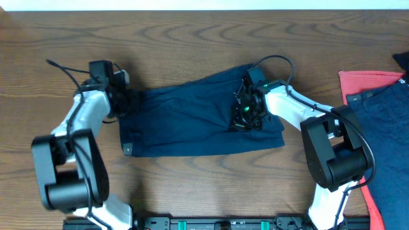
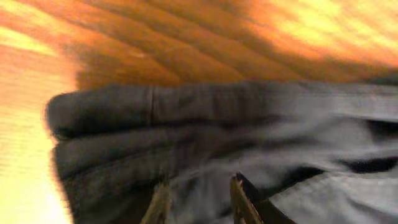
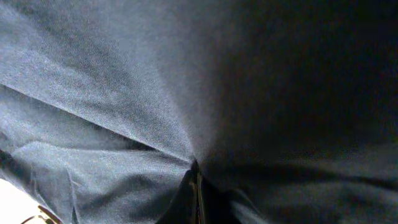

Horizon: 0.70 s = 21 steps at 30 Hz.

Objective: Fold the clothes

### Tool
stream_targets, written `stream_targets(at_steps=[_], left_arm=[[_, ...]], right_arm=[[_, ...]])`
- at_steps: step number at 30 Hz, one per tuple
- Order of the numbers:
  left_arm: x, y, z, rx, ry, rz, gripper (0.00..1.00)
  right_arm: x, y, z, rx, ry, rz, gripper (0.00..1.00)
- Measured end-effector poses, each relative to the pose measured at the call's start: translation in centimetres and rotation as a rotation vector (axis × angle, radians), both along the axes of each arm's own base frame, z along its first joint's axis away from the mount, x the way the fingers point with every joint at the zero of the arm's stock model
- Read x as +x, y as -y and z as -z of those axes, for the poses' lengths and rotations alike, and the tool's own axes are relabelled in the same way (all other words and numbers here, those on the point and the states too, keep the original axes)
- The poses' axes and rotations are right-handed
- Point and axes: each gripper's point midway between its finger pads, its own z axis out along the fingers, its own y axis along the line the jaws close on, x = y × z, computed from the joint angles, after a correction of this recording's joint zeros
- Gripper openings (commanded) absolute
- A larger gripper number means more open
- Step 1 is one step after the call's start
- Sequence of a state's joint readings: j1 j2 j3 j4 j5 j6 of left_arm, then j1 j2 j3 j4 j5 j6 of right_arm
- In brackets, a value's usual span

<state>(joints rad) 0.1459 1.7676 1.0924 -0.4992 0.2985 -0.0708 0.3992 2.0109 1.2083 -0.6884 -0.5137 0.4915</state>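
**A:** Entry one, the right gripper?

**B:** Right gripper (image 3: 196, 186): its fingertips are pressing together at the bottom of the right wrist view, pinching up a ridge of the navy shorts (image 3: 124, 93). Creases are fanning out from the pinch, and the cloth is filling all but the lower left corner of the view.

**A:** Entry two, the left gripper?

**B:** Left gripper (image 2: 199, 205): its two fingers (image 2: 242, 202) are standing a little apart, with dark cloth lying between them. The view is smearing, so I cannot tell whether they are gripping the cloth or only straddling it. Just beyond them a thick seamed edge of the shorts is running across, and the wooden table (image 2: 186, 37) is showing past it.

**A:** Entry three, the shorts overall?

**B:** They are lying spread in the middle of the table, their long side running left to right. The left gripper is sitting at their left end. The right gripper is sitting on their right part, inside the outline.

**A:** Entry four, farther out?

**B:** A red garment (image 1: 361, 83) is lying at the table's right edge, well apart from the shorts. A blue garment (image 1: 390, 128) is overlapping it.
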Motion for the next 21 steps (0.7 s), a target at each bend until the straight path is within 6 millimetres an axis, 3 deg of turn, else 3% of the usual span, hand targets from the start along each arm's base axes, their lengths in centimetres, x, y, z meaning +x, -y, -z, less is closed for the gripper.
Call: stream_targets(at_steps=[2,6,10,14,16,21], left_arm=[[-0.1,0.8,-2.7,-0.025,0.046,0.020,0.41],[-1.6,3.2,-8.2,-0.066,0.120,0.083,0.44],[-4.9,6.4,-9.9,-0.098,0.075,0.167,0.44],[-6.5,9.3,-7.7,-0.111,0.026,0.256,0.43],[-7.5,10.4,-5.3,-0.113,-0.010,0.292,0.43],[-10.9,11.4,0.7,-0.108,-0.134,0.313,0.43]], right_arm=[[0.1,0.0,-0.1,0.005,0.014,-0.021,0.04],[0.6,0.5,-0.7,-0.003,0.089,-0.091,0.09],[3.8,0.7,-4.4,0.024,0.306,-0.121,0.17],[6.9,-0.1,-9.5,0.072,0.528,-0.119,0.14],[7.6,-0.7,-10.4,0.086,0.571,-0.116,0.12],[7.7,-2.4,-7.5,0.092,0.518,-0.102,0.08]])
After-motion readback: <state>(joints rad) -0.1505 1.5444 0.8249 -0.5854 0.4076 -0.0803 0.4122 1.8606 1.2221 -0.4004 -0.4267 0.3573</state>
